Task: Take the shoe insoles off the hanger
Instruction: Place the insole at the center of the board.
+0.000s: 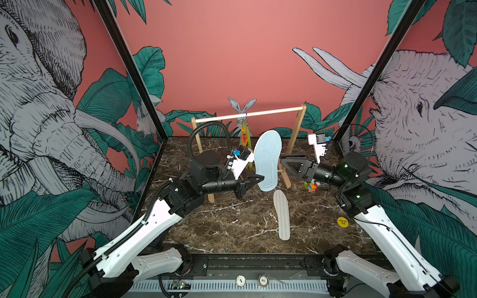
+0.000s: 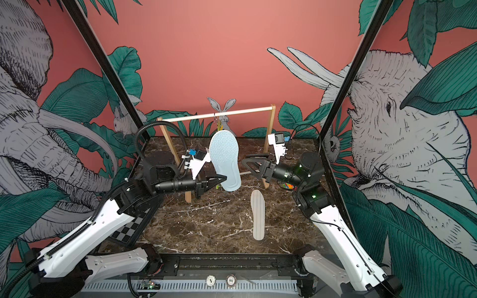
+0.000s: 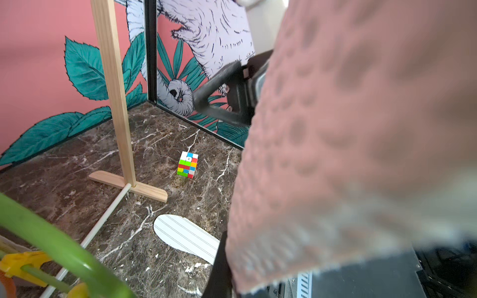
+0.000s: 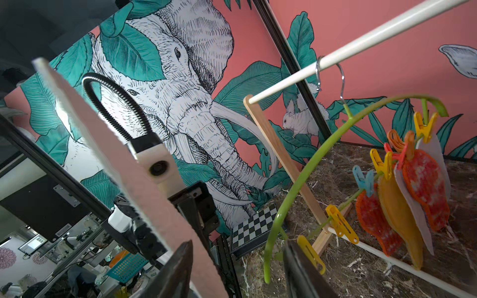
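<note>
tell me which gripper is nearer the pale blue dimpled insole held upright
Left. The left gripper is shut on the lower end of the pale blue dimpled insole; the right gripper hovers open just beside its other edge.

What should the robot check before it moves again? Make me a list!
1. Grip: left gripper shut on the dimpled insole: ok.
2. Clearance: dimpled insole apart from the hanger in both wrist views: ok.
3. Other arm: right gripper open, gripping nothing: ok. Whether it touches the dimpled insole: cannot tell.
4. Landing spot: bare table beside the striped insole: ok.
5. Job finished: not ok; the dimpled insole is still in the left gripper.
</note>
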